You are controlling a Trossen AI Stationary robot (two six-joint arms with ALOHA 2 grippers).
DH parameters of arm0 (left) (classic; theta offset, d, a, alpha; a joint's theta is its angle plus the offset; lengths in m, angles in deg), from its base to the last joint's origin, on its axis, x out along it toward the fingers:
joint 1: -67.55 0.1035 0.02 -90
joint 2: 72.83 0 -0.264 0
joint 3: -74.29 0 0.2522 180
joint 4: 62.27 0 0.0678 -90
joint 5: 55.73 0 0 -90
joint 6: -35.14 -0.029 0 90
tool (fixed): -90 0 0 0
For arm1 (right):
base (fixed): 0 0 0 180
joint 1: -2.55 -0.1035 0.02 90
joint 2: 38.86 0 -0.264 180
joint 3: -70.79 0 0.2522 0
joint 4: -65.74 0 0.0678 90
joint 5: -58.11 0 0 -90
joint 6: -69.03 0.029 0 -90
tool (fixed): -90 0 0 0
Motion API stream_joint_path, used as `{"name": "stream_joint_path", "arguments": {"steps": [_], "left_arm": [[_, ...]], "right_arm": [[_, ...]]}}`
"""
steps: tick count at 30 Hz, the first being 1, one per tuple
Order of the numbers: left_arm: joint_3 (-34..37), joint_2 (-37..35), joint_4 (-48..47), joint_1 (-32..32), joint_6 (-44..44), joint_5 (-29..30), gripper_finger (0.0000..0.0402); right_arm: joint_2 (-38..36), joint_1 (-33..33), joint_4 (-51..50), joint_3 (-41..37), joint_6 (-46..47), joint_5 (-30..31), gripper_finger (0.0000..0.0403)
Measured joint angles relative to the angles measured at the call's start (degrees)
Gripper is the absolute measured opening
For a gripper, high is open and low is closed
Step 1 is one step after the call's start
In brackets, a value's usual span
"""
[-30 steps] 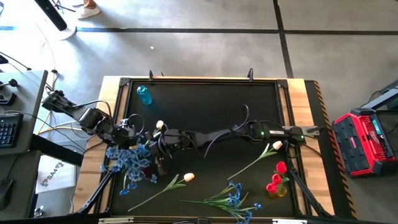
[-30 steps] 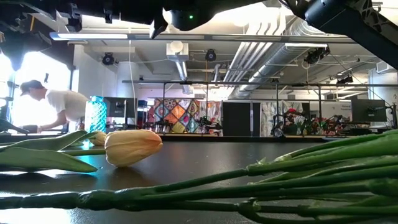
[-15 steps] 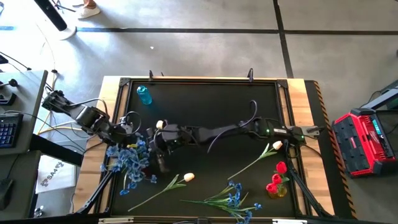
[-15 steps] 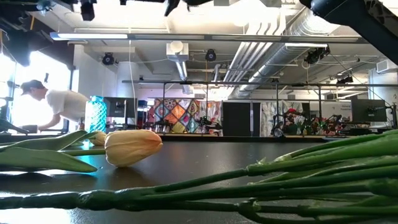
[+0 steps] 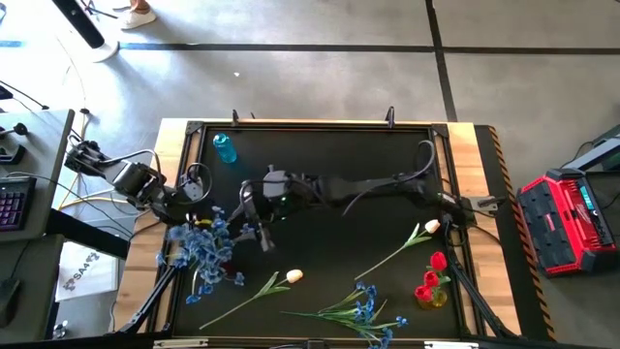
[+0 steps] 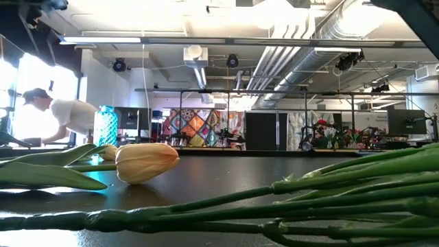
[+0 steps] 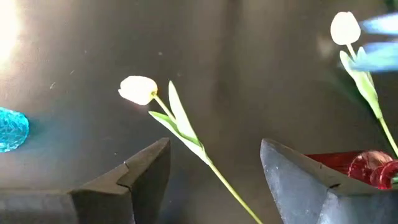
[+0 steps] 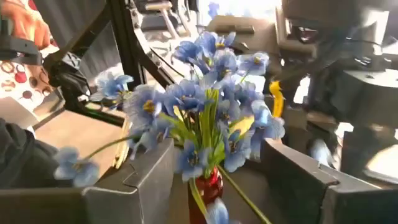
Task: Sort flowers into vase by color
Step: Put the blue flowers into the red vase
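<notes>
A spray of blue blossoms (image 5: 201, 247) stands in a red vase (image 8: 208, 186) at the table's left. My right gripper (image 5: 258, 229) hangs open above the table just right of it; the vase shows between its spread fingers, farther off. My left gripper (image 5: 199, 189) is open at the table's left edge. In the left wrist view a cream tulip (image 7: 138, 90) lies on the table, its stem (image 7: 211, 168) running between the open fingers. Other cream tulips (image 5: 294, 276) (image 5: 431, 226) and a blue spray (image 5: 360, 310) lie on the table. Red tulips stand in a yellow vase (image 5: 431, 289).
An empty blue vase (image 5: 224, 147) stands at the far left. Green stems (image 6: 329, 185) and a cream tulip (image 6: 145, 161) lie near the low camera. A person (image 6: 58, 113) bends over in the room beyond the table. A red case (image 5: 572, 223) sits on the floor at right.
My right gripper has risen and drawn back from the blue bunch toward the table's far edge and right; its arm has left the low view upward. My left gripper has pulled back a little toward the table's far-left. The flowers have stayed where they were.
</notes>
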Motion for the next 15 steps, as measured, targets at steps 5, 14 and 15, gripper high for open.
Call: {"name": "stream_joint_path", "arguments": {"steps": [5,14,15], "left_arm": [[0.00,0.03,-0.16,-0.01,0.08,-0.11,0.0226],[0.00,0.03,-0.33,-0.01,-0.56,-1.21,0.0211],[0.00,0.03,-0.32,-0.01,-0.92,-0.89,0.0210]], "right_arm": [[-4.56,-0.15,-10.33,0.00,2.10,5.74,0.0227],[-11.36,-2.73,-36.92,0.00,12.10,21.87,0.0227],[-11.89,-3.36,-39.73,0.00,13.55,23.39,0.0227]]}}
